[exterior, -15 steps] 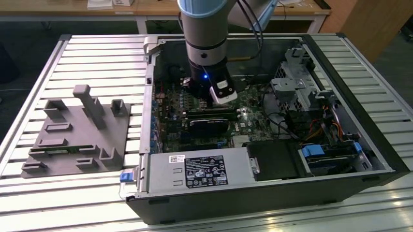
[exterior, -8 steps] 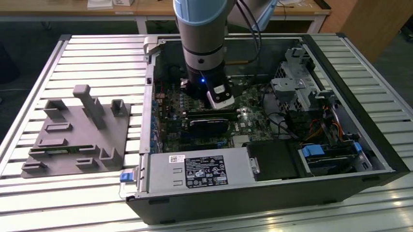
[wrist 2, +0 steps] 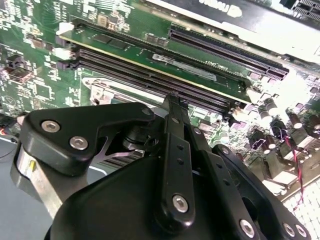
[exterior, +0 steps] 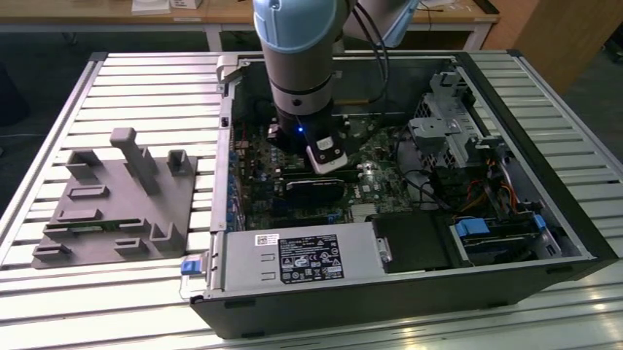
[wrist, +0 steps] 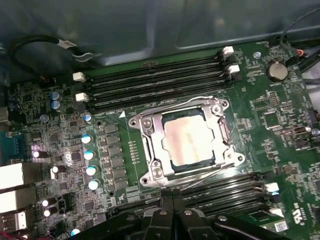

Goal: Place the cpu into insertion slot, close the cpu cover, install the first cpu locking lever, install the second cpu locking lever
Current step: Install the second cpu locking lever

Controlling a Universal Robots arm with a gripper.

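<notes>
The cpu (wrist: 189,139) lies flat, face up, in the slot (wrist: 186,142), its edges roughly square w/ the socket rim; pale silver-beige metal face, square, so no long axis to speak of. The cover (wrist: 150,131), a thin grey metal frame w/ cut-out centre, sits down around the chip, and thin wire levers (wrist: 170,106) run along the socket's sides. Board (wrist: 115,150) is green, dense w/ small parts and blue-topped caps (wrist: 89,155); long black mem slots (wrist: 155,82) run parallel on both sides of the socket, same direction as its longer rim lines. The hand (wrist 2: 174,102) hangs just above the board near the socket; in the second wrist view its black fingers (wrist 2: 177,150) meet at a narrow tip w/ no gap visible and nothing between them, so closed and empty. In the exterior view the arm (exterior: 302,65) reaches straight down into an open black pc case (exterior: 545,240) lying on its side on a slatted metal worktop (exterior: 117,292). A grey plastic fixture (exterior: 117,204) w/ upright posts sits on the exterior view's left, close beside the case. Wooden desks (exterior: 127,14) stand behind.
</notes>
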